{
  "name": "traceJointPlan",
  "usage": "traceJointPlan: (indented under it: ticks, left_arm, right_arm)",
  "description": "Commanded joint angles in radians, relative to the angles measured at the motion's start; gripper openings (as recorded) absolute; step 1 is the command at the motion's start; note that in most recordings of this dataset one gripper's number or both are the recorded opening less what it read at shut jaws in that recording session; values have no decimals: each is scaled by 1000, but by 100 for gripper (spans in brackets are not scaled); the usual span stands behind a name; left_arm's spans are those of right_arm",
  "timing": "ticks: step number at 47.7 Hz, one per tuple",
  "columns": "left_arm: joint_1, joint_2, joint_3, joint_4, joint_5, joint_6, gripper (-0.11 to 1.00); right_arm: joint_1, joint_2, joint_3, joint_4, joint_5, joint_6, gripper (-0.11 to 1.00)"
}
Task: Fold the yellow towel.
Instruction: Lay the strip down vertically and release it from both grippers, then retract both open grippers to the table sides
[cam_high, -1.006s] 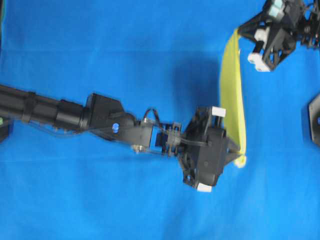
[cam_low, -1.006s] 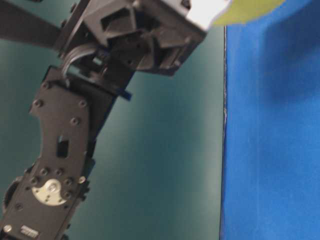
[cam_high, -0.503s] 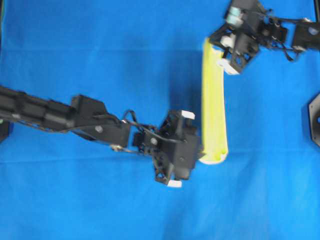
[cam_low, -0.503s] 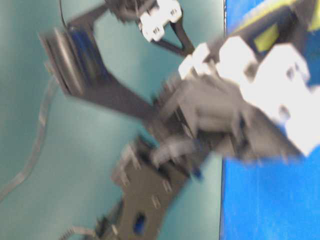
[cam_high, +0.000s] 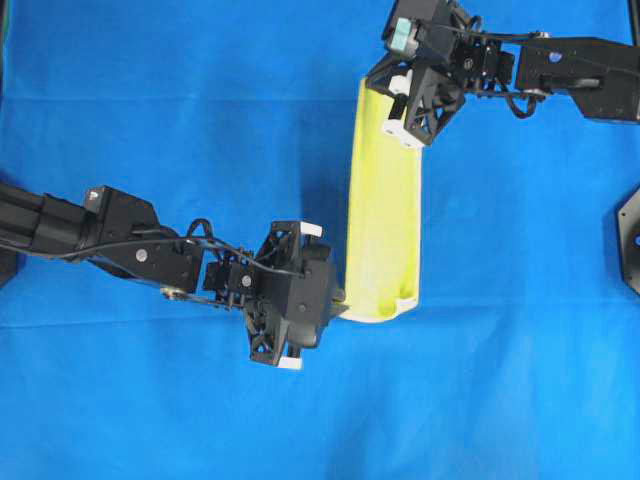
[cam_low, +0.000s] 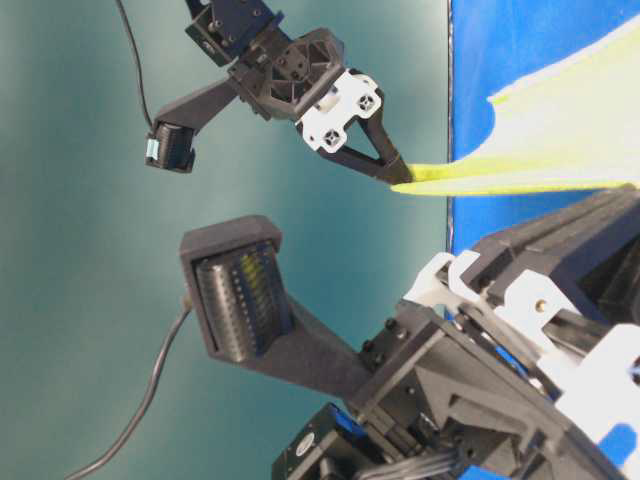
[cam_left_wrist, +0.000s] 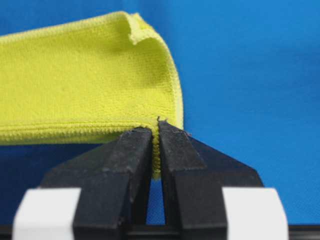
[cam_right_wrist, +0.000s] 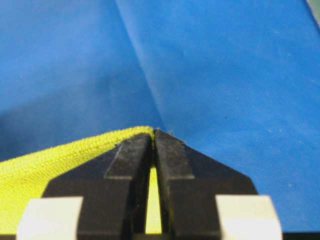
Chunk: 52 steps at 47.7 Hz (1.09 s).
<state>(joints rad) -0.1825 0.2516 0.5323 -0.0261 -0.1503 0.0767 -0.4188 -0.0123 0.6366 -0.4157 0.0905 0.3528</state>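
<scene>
Both arms are matte black, built from boxy plastic links and open triangular bracing. The black left gripper (cam_high: 338, 297) and the black right gripper (cam_high: 372, 85) each carry 2 wedge-shaped black fingers (cam_left_wrist: 131, 155) mounted on white blocks. Thin black cables loop along the wrists. Small screws dot the housings, and a teal-fronted camera module sits on the right wrist.

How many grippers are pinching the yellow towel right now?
2. The left gripper clamps the yellow towel at its near corner; the right gripper clamps its far corner.
</scene>
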Motion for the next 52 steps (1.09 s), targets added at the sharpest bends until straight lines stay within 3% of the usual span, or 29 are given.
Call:
traceJointPlan:
  ticks: [1,5,12,17,22,24,30,39,52]
  left_arm:
    - [-38,-31,-14,2,-14,2,2]
    - [-35,-29,-17,2,-14,2,5]
    - [-31,-32,-14,2,-14,3,36]
    - [-25,-40,-9,2,-2,5,64]
    - [-14,-63,-2,2,29,5,78]
    - [-8,-77,2,2,48,5,79]
    - [-2,-140,15,2,123,5,77]
    - [-2,-264,46,2,247,5,77]
    - [14,-423,147,2,273,5,77]
  right_arm:
    - [-2,-3,-28,-2,-9,-3,3]
    - [3,11,-29,-2,-9,-2,3]
    - [5,26,-31,-2,-11,8,6]
    - [5,26,-31,-2,-20,9,34]
    - [5,26,-31,-2,-20,8,62]
    - [5,23,-32,-2,-20,8,66]
    - [5,8,-29,-2,-11,6,60]
    - [5,-75,-8,-2,31,9,60]
    - [20,-284,106,9,40,23,60]
